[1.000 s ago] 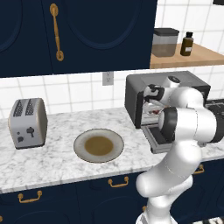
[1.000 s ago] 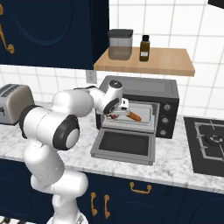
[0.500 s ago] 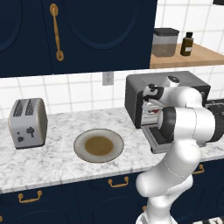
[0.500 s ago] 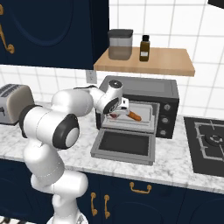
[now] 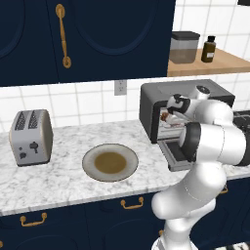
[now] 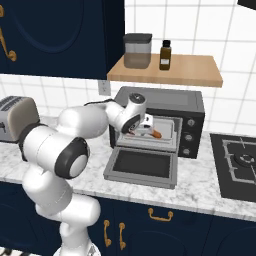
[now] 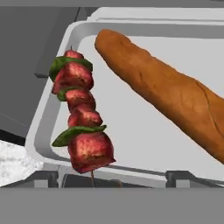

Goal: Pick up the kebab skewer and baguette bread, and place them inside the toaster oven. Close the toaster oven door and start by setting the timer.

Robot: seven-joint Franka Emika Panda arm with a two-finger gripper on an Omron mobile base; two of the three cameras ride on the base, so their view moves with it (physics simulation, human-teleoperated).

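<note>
The kebab skewer [image 7: 81,118], red chunks with green pieces, lies on the left of the grey tray [image 7: 140,131] inside the toaster oven [image 6: 165,102]. The baguette bread [image 7: 166,92] lies slantwise beside it on the same tray, apart from the skewer, and its orange end shows as the baguette [image 6: 156,133] in the right base view. My gripper [image 6: 142,127] hovers in the oven mouth just over the skewer's near end, open, with its fingertips [image 7: 46,177] wide on either side and touching nothing. The toaster oven door [image 6: 142,165] hangs down flat, open.
The knob panel [image 6: 189,135] is on the oven's right. A bare plate [image 5: 110,162] and a silver toaster [image 5: 31,136] stand left on the marble counter. A shelf [image 6: 170,70] with a jar and a bottle hangs above. A stove [image 6: 240,162] is to the right.
My jaws have spread wide and the kebab skewer now rests free on the tray. The arm has barely shifted at the oven mouth.
</note>
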